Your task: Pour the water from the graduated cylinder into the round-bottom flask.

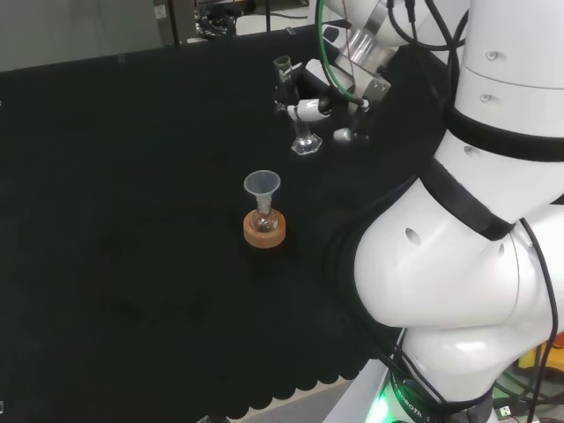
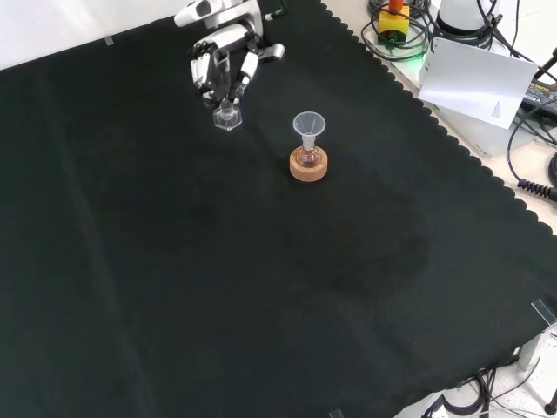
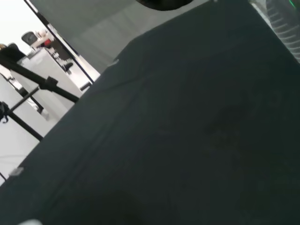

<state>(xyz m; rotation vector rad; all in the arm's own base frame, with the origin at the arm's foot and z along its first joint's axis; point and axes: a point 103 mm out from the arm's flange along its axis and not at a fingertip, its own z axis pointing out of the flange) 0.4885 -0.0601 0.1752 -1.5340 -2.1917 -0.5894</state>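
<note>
The hand has its fingers curled round the graduated cylinder, which is held up well above the black cloth. Near it, the round-bottom flask sits in a cork ring with a funnel in its neck

The head view looks from behind and above the arm's base over the black cloth. The front view faces back, looking down from farther off. The wrist view skims close over the cloth. Head and front views share the cork stand.
</note>
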